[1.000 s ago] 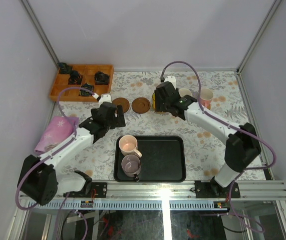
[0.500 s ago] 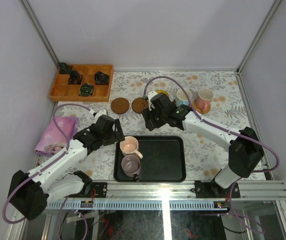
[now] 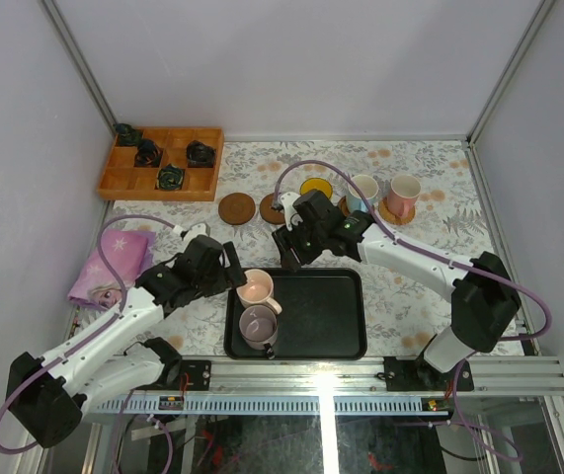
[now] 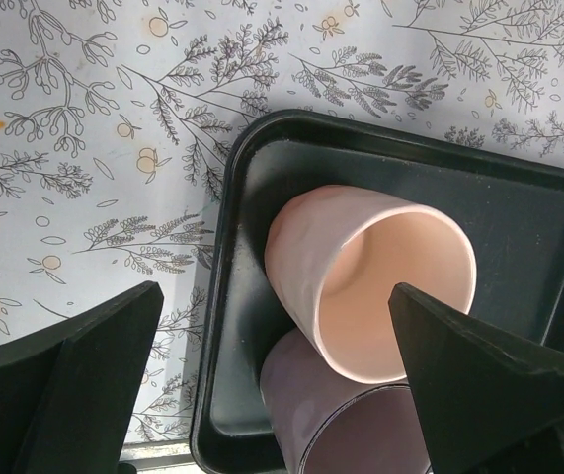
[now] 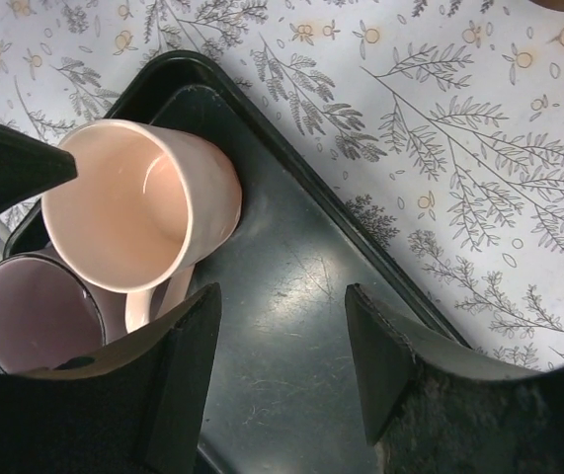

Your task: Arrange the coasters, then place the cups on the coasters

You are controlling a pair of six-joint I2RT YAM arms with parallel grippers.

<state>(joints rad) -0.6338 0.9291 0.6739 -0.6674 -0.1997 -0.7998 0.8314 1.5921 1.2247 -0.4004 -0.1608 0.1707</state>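
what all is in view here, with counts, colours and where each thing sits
cups on tray: 2, pale pink and mauve, left end of the tray
cups at back: 3, yellow, white with blue handle, white with pink handle, in a row right of centre
bare coasters: 2, brown, back centre
tray: 1, black, front centre
wooden box: 1, orange-brown, back left
small objects: 4, black with green, in the box
cloth: 1, pink, left
tablecloth: 1, floral, under everything
left pincer: open, over the pale pink cup
right pincer: open, over the tray
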